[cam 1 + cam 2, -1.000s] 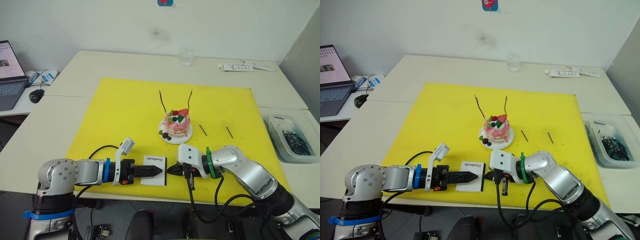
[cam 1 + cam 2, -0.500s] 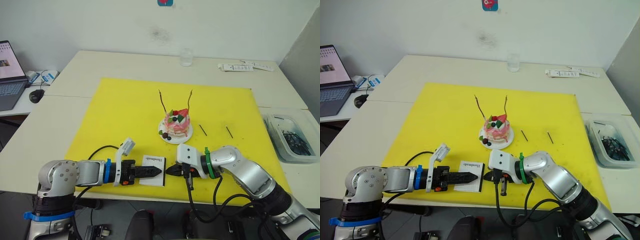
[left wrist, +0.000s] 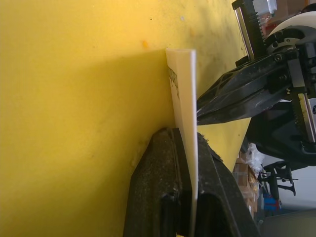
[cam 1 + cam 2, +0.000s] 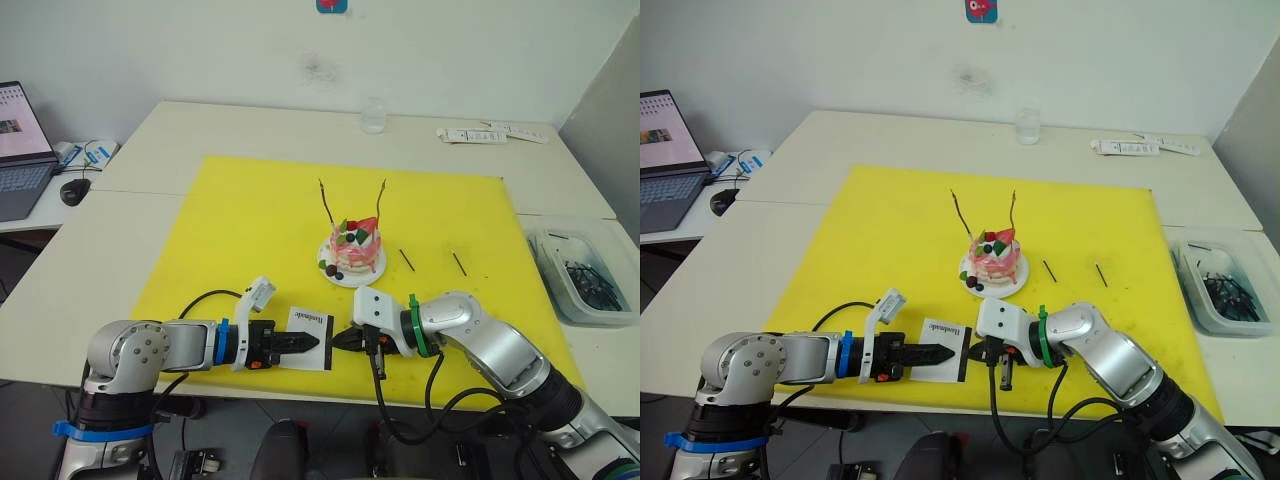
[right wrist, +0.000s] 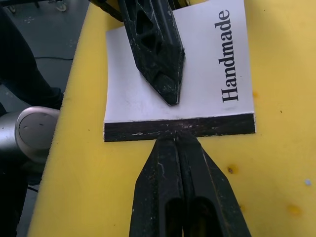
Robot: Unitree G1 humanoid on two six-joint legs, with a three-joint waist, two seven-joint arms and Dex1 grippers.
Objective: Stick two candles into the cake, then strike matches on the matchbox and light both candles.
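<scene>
The pink cake stands on its white plate in the middle of the yellow mat. Two candles rise from it. Two matches lie on the mat to its right. At the mat's near edge is the white matchbox, marked "Handmade". My left gripper is shut on it; the box shows clamped between the fingers. From the right, my right gripper is shut, its tips touching the dark striking strip. I see nothing between its fingers.
A grey bin of dark items sits off the mat at the right. A glass and white packets stand at the table's far side. A laptop and mouse are on the left.
My left gripper has closed from wide open onto the matchbox and slid slightly toward the right gripper. The right gripper has stayed shut at the strip.
</scene>
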